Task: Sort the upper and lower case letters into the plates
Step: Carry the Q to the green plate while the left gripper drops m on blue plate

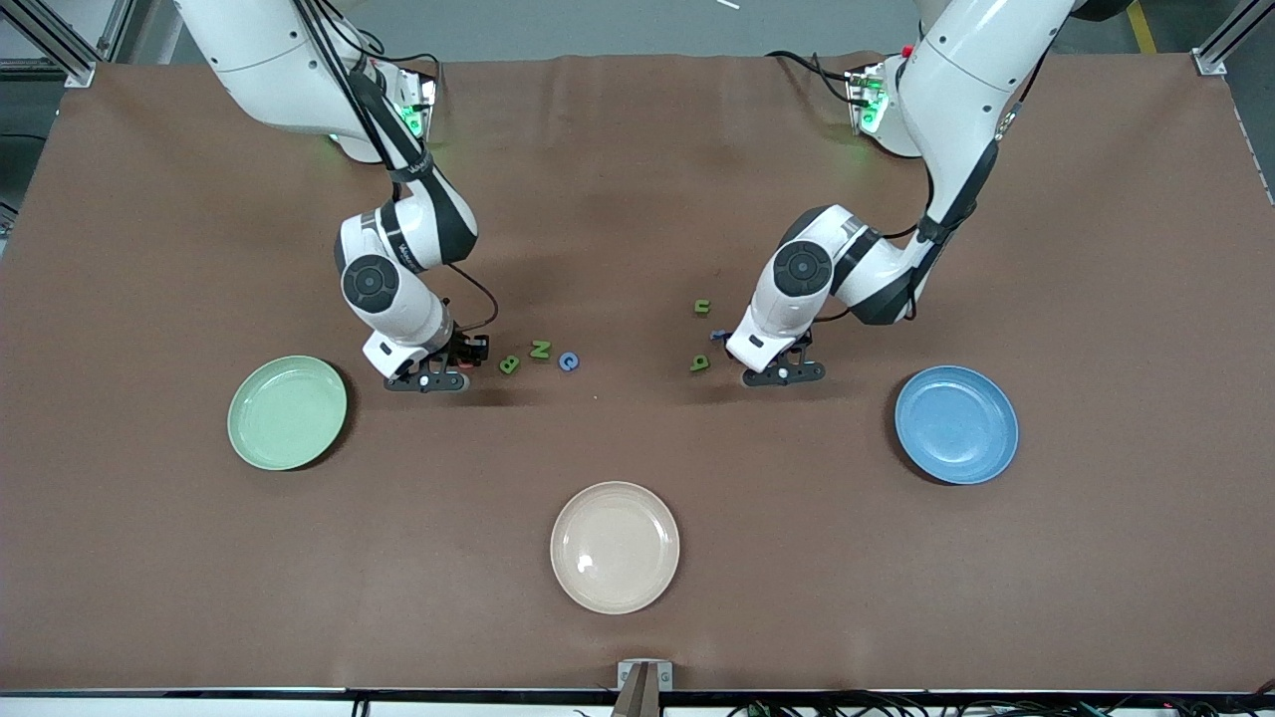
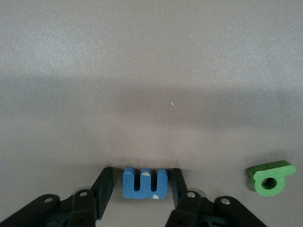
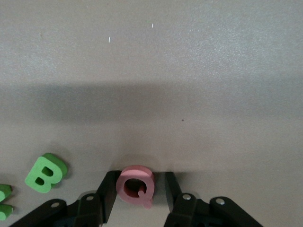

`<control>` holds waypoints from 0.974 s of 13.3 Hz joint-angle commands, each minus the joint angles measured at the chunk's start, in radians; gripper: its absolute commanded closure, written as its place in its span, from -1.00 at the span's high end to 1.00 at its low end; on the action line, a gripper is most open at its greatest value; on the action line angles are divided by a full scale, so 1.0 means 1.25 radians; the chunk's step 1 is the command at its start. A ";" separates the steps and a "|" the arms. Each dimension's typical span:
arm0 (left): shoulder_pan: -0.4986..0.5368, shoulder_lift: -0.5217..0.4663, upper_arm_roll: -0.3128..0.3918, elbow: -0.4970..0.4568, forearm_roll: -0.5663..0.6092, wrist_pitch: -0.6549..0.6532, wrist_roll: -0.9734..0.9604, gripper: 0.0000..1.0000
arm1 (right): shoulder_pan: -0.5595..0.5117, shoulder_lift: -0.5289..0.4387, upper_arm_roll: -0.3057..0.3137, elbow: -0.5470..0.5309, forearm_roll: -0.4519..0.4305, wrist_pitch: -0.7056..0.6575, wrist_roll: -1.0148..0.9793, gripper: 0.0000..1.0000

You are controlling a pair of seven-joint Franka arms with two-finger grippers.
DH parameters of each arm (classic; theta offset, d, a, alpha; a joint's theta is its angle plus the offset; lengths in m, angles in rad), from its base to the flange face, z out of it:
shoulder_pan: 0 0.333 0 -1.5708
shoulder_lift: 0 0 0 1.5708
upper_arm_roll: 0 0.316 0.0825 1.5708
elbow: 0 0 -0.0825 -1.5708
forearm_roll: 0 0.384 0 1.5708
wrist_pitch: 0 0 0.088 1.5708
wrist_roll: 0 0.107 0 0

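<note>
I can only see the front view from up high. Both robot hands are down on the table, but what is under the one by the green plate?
Observer: That is the right gripper. A pink letter Q stands between its fingers, which your view hides.
Operator: Is it squeezing the Q?
Observer: It doesn't look like it. One finger is at the Q's edge, and a gap shows at the other.
Operator: And the hand by the blue plate?
Observer: The left gripper straddles a blue letter with three prongs, with a thin gap on each side. I cannot tell which letter it is.
</note>
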 commanded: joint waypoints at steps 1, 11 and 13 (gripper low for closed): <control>0.009 -0.013 -0.003 -0.022 0.019 0.012 -0.022 -0.72 | 0.009 0.011 -0.001 -0.002 0.005 0.022 0.008 -0.42; 0.212 -0.097 0.006 -0.009 0.087 0.004 0.018 -0.95 | -0.147 -0.115 -0.005 -0.001 0.002 -0.094 -0.211 -0.64; 0.275 -0.088 0.006 -0.006 0.170 0.004 0.024 -0.95 | -0.216 -0.120 -0.005 0.000 0.001 -0.102 -0.309 -0.64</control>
